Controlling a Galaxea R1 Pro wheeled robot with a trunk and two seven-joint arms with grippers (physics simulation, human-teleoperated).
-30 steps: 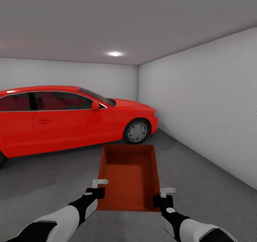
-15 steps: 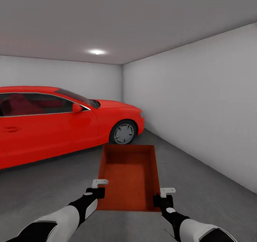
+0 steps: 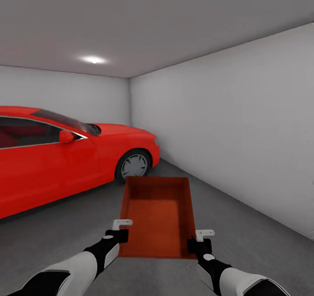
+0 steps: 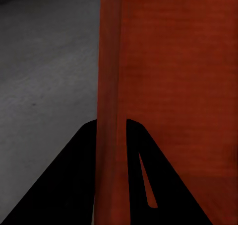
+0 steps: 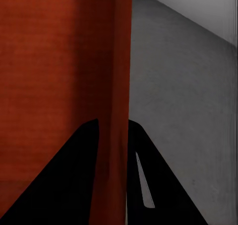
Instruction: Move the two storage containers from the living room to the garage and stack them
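Note:
I carry one orange-red storage container (image 3: pixel 158 215) level in front of me, above the dark grey floor (image 3: pixel 244 226) of the garage. My left gripper (image 3: pixel 121 236) is shut on the bin's left wall near its close corner. My right gripper (image 3: pixel 195 243) is shut on the right wall near the other close corner. In the left wrist view the thin wall (image 4: pixel 110 135) runs between my black fingers (image 4: pixel 69 185). The right wrist view shows the same: the wall (image 5: pixel 120 135) pinched between dark fingers (image 5: pixel 69 185). The bin is empty inside. The second container is out of view.
A red car (image 3: pixel 56 156) stands at the left, its front wheel (image 3: pixel 133 165) just beyond the bin's far left corner. A plain white wall (image 3: pixel 235 126) runs along the right side. Bare grey floor lies between car and wall. A ceiling lamp (image 3: pixel 93 59) glows overhead.
The whole view has swung to the right: the car, the room's corner and the lamp have slid leftward in the picture. Both grippers and the bin keep the same place before me.

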